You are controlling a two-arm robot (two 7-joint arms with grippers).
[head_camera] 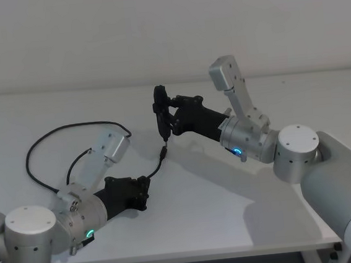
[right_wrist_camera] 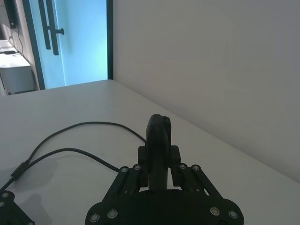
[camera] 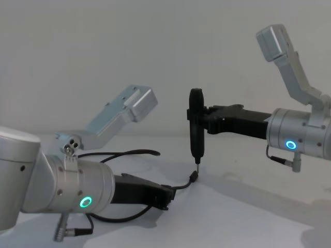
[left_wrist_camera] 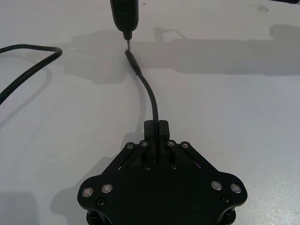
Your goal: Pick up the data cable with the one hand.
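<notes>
On the table (head_camera: 232,200), left claw (left_wrist_camera: 157,126) grips data cable (left_wrist_camera: 149,91).

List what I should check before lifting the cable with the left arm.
1. Left gripper shut on the data cable: ok, it grips just behind the plug.
2. Cable off the table: not ok, its loops lie on the surface.
3. Right gripper out of the way: not ok, it holds a black device upright directly over the plug.
4. Gap between the device's tip and the plug: cannot tell, they are very close.
5. Loops free of snags: ok, nothing lies across them.
</notes>
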